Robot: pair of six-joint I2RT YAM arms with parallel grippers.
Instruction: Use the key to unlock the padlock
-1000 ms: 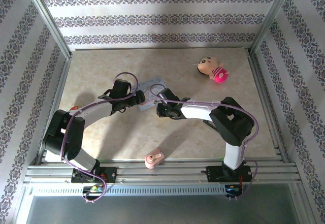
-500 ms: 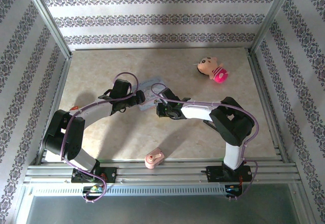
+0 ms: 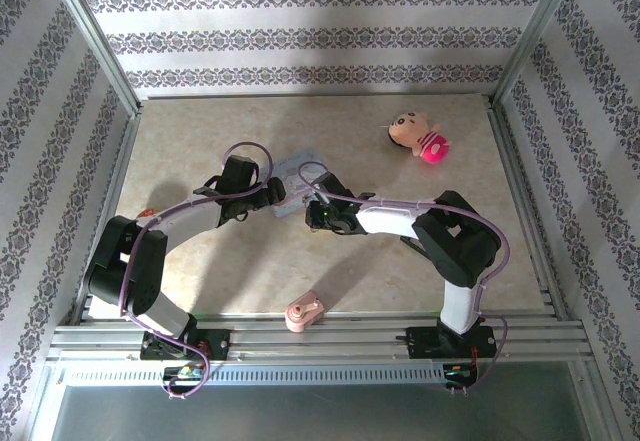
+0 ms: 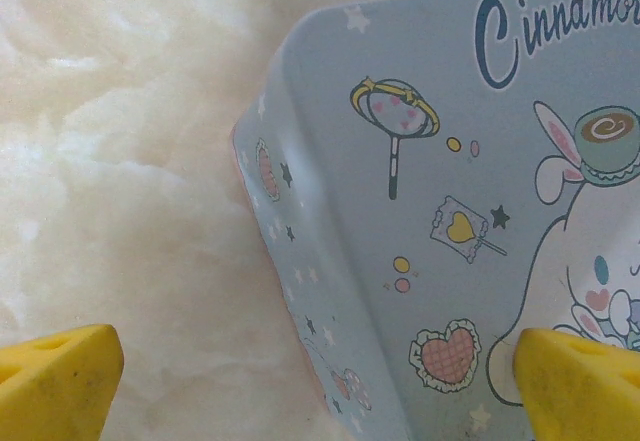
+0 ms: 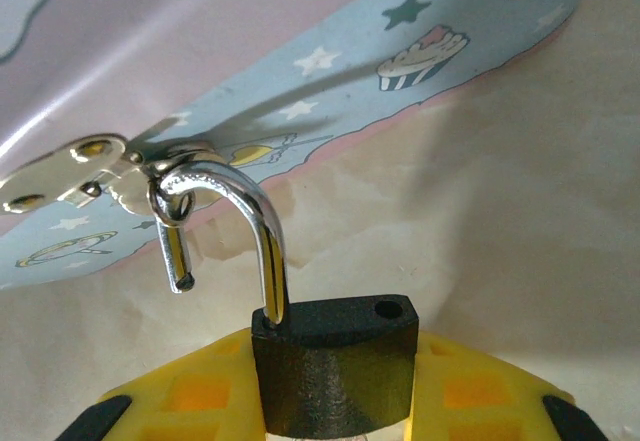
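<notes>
Two arms meet mid-table. The right gripper [image 5: 335, 416] is pinching the small black block-shaped padlock [image 5: 335, 361] by its body, with a yellow pad on each side. The left gripper [image 4: 320, 391] is spread wide, one yellow fingertip [image 4: 50, 381] over the cream marbled table [image 4: 120, 161] and the other at the lid of the pale blue cartoon-print tin [image 4: 450, 211]; it grips nothing.

The padlock's long axis runs straight away from the right hand toward the tin's edge, body nearest the fingers. Its thin silvery shackle [image 5: 262, 221] arches up into the shiny metal hasp [image 5: 70, 166]. One shackle leg is out of the body and hangs free, hooked through the hasp's ring, with the empty socket hole showing on top. So the lock looks already open; no key can be made out. Judgement: the next move turns on sliding that free leg back out of the ring, so the pull must follow the hook's curve, not go straight back. The right arm is the nearer one.

Compared with a second ago in the top view, the right gripper [image 3: 316, 217] has not visibly moved. Tin and left arm look unchanged.
</notes>
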